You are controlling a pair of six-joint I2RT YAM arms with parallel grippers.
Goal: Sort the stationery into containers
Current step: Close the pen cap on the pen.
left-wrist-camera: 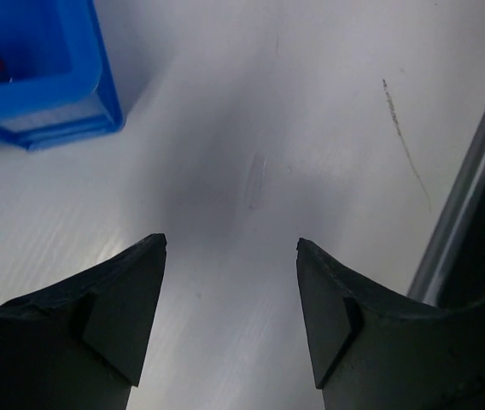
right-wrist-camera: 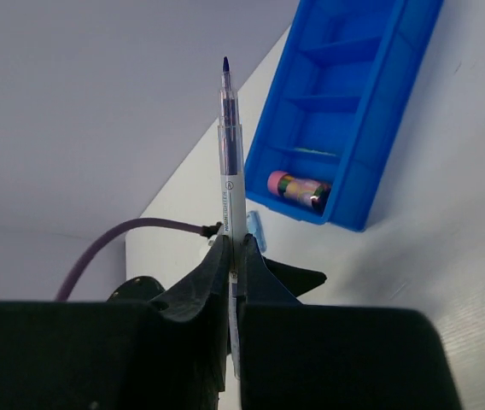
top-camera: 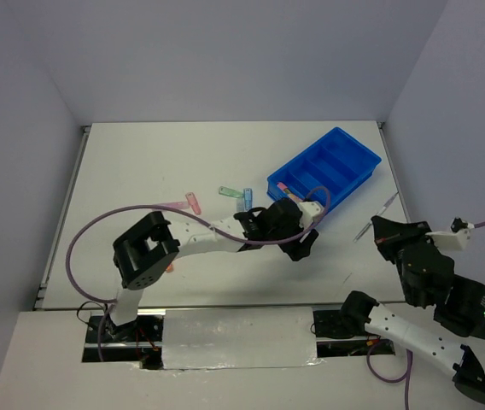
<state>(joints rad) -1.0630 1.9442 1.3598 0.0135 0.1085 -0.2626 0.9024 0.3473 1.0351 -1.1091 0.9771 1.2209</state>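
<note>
The right gripper [right-wrist-camera: 234, 253] is closed on a pen [right-wrist-camera: 229, 162] with a clear barrel and a dark blue tip. The jaws pinch it low on the barrel, so most of the length stands free above them, toward 12 o'clock in the wrist view. From above, this pen [top-camera: 377, 215] hangs over the table [top-camera: 140, 162], at about 5 o'clock from the tray [top-camera: 362, 175], apart from it.

I judge the pen to be very light and stiff, with smooth plastic that slips easily. A pinch near one end lets it swing like a lever; the middle of the barrel, across its width, would hold it more steady. It needs little force — the thin barrel could crack or shoot out under a hard squeeze.

The tray's near compartment holds one thing with a pink end, perhaps a marker; the view is too small to be sure.

The left gripper [left-wrist-camera: 230, 243] is open with nothing between its fingers [left-wrist-camera: 131, 290], low over bare table, with the tray corner at its 10 o'clock. Short pink, green and blue pieces of stationery lie loose on the table — about 10 o'clock from the left gripper in the top view.
</note>
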